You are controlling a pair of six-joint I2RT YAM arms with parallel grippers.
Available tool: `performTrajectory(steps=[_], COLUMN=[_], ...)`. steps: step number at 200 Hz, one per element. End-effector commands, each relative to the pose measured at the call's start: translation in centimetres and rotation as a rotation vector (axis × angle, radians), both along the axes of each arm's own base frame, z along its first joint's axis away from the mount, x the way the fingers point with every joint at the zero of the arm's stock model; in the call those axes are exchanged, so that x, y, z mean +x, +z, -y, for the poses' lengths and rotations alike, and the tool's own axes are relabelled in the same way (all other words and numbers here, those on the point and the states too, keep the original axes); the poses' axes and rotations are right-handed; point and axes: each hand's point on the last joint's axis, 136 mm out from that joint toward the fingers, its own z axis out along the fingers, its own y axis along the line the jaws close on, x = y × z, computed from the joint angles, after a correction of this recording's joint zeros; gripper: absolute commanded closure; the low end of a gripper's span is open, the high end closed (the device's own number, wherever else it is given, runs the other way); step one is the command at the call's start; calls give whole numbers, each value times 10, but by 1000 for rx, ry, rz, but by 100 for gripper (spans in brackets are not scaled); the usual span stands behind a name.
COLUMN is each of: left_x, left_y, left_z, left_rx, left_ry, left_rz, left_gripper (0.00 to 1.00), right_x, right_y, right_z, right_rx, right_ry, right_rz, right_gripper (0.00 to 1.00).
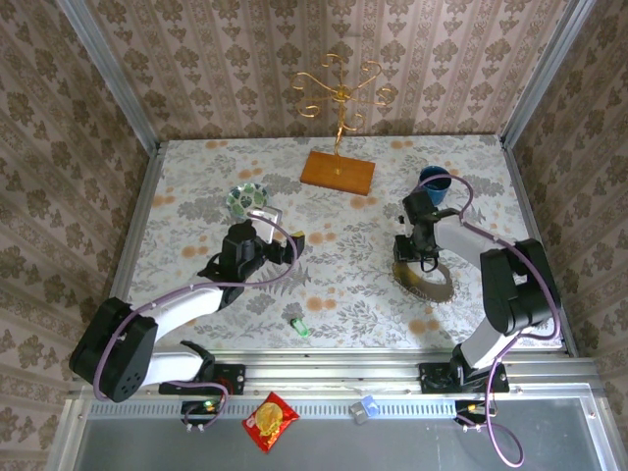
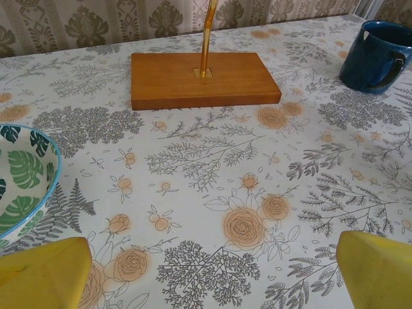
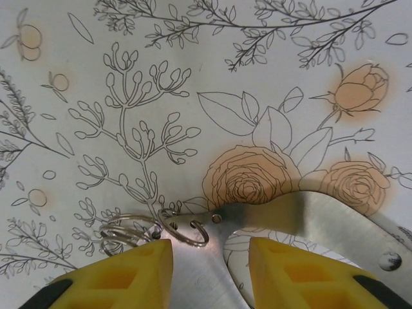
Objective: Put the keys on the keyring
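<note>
Two grippers hang over your flowered table (image 1: 196, 186). Your left gripper (image 2: 209, 283) stands wide, nothing between its yellow fingers (image 2: 42, 273); the wooden stand base (image 2: 203, 78) lies straight ahead of it, the bowl (image 2: 22, 180) just to its left, the blue mug (image 2: 376, 56) ahead and right. Your right gripper (image 3: 207, 254) sits half closed over the keyring (image 1: 424, 283), its flat metal band (image 3: 322, 219) and small wire rings (image 3: 187, 226) at its fingertips (image 3: 122, 277); whether it grips, I cannot tell. One green key (image 1: 299, 327) lies nearer the bases than either gripper, between them.
</note>
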Motion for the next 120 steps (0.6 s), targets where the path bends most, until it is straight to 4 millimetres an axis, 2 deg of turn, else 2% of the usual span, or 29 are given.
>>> performTrajectory(steps=[1, 82, 120], left_x=[1, 4, 4], left_y=[9, 16, 16], left_z=[-2, -3, -4], left_rx=[-21, -12, -11], left_ry=[17, 27, 31], left_rz=[25, 46, 44], left_gripper=[2, 2, 2], right_x=[2, 13, 13], right_y=[-1, -5, -6], right_z=[-3, -7, -8], right_rx=[-10, -4, -3], right_ry=[26, 39, 45], right_rz=[-21, -21, -28], right_gripper=[67, 75, 84])
